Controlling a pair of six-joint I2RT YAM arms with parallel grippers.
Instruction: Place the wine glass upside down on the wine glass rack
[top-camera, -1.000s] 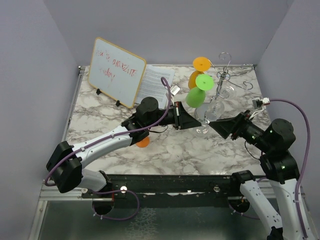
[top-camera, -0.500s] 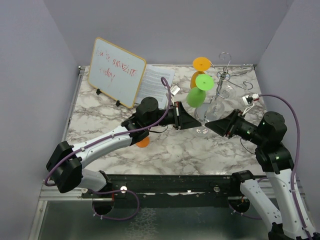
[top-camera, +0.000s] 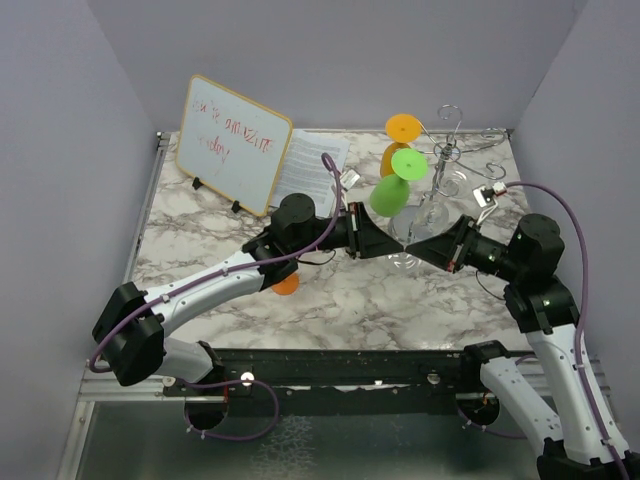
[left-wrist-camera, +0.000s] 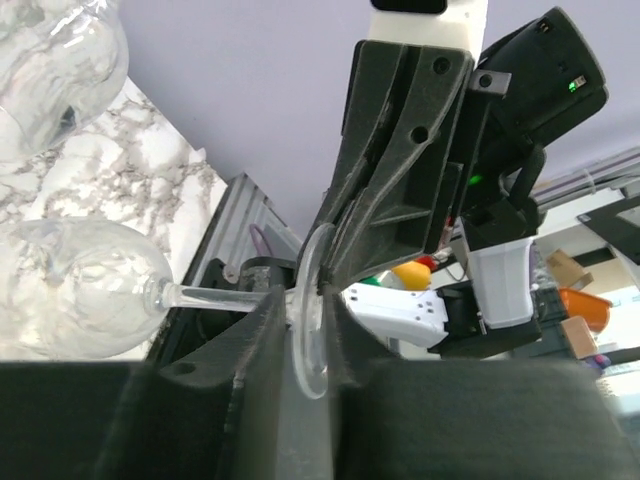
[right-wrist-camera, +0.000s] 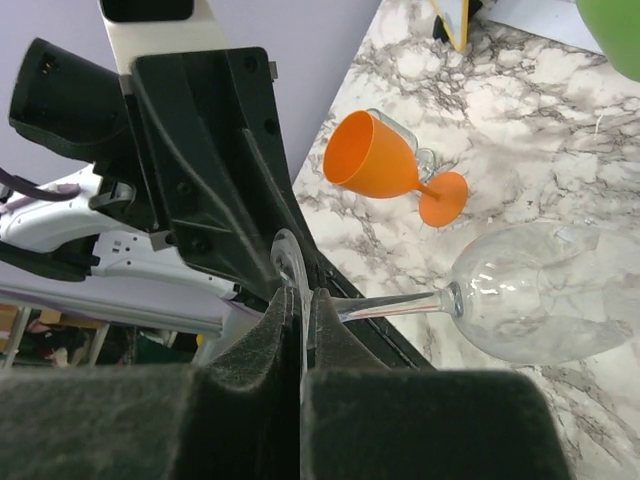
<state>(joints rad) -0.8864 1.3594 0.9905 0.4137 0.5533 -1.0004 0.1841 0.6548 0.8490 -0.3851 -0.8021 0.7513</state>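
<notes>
A clear wine glass (top-camera: 405, 262) hangs upside down over the marble table, its bowl (left-wrist-camera: 85, 290) below and its round foot (right-wrist-camera: 288, 262) between my two grippers. My left gripper (top-camera: 385, 245) is opening to let go of the foot's rim (left-wrist-camera: 308, 330), with the stem running out beside its fingers. Facing it from the right, my right gripper (top-camera: 418, 250) is shut tight on the same foot, the bowl (right-wrist-camera: 540, 290) below it. The chrome wine glass rack (top-camera: 447, 150) stands behind, at the back right.
On the rack hang an orange glass (top-camera: 403, 135), a green glass (top-camera: 398, 185) and a clear one (top-camera: 432, 215). Another orange glass (right-wrist-camera: 385, 155) stands upright on the table under my left arm. A whiteboard (top-camera: 232, 143) and a paper (top-camera: 312, 160) stand at the back left.
My right arm has reached left to the glass and its open jaws have shut on the foot. The left arm has kept the glass where it was.
</notes>
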